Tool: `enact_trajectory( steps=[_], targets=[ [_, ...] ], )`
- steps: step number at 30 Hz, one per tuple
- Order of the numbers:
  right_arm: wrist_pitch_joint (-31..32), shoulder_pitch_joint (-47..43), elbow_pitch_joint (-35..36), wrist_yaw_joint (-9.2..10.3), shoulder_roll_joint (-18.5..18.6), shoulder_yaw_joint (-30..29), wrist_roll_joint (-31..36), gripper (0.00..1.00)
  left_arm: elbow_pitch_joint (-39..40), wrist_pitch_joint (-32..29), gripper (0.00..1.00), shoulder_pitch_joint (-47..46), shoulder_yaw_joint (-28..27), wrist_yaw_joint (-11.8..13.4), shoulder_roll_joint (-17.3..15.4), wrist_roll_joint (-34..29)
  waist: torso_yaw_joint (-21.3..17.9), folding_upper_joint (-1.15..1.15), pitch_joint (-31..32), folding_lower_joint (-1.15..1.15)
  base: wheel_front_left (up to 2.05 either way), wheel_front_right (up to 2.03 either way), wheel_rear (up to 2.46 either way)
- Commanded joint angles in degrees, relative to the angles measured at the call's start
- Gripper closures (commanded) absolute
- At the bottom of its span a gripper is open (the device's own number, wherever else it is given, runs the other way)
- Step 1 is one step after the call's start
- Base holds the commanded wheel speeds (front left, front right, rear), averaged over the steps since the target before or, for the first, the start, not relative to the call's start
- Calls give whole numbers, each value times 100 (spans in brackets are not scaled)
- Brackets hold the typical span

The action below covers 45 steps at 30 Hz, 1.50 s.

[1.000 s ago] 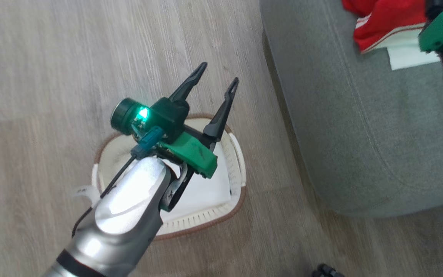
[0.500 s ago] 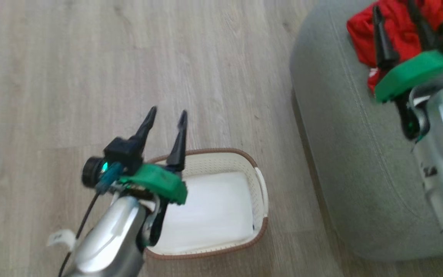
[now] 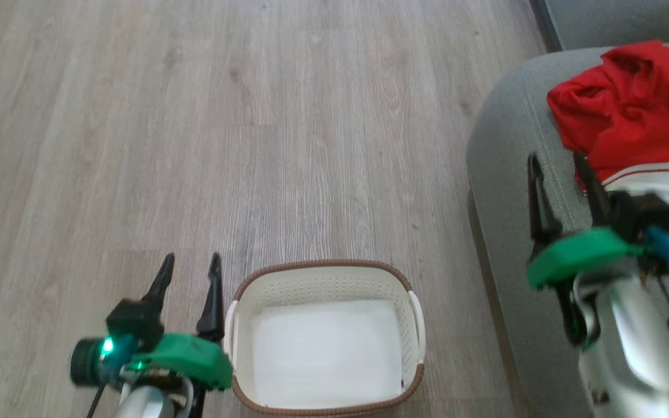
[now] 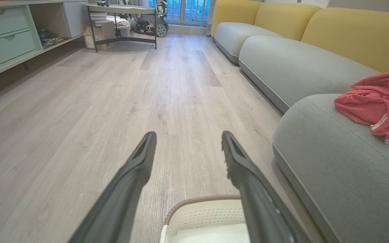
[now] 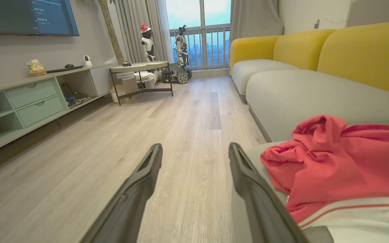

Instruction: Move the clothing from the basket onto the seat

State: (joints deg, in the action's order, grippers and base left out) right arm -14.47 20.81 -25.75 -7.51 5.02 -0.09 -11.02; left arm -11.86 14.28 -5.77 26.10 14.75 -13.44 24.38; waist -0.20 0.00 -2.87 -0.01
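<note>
The red clothing (image 3: 636, 110) with a white striped panel lies crumpled on the grey-green seat (image 3: 509, 174) at the right; the same clothing (image 5: 336, 162) fills the right of the right wrist view, and the clothing (image 4: 380, 101) rests on the seat (image 4: 333, 148) in the left wrist view. The cream basket (image 3: 236, 325) with its brown rim stands on the floor at the bottom centre, with only its white bottom showing inside. My left gripper (image 3: 190, 264) hangs open just left of the basket. Over the seat's edge my right gripper (image 3: 558, 159) is open, just left of the clothing, holding nothing.
Pale wood floor (image 3: 195, 128) stretches ahead. In the wrist views a grey and yellow sofa (image 5: 299, 67) runs along the right, a low green-drawer cabinet (image 5: 29, 101) along the left, and a small table (image 5: 140, 71) with robots behind it stands at the far end.
The head camera has swung, shifting the whole picture. My left gripper has come off the basket to its left side. My right gripper has drawn back from the clothing toward the seat's edge.
</note>
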Motion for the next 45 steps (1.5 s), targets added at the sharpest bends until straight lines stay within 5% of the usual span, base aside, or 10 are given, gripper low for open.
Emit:
enact_trajectory(
  steps=[1,16,45],
  targets=[
    [-52,-95,307,2,-92,55,83,0,286,71,0,-50,-322,73,-118,-31,46,0,91,1,0,0,0],
    [-52,-1684,1321,2,-212,175,-22,0,710,72,0,882,-871,121,54,-57,96,0,331,1,0,0,0],
    [-52,-1890,1267,2,-213,296,-31,0,577,72,0,1120,-1273,-97,248,-388,202,0,496,1,0,0,0]
  ],
)
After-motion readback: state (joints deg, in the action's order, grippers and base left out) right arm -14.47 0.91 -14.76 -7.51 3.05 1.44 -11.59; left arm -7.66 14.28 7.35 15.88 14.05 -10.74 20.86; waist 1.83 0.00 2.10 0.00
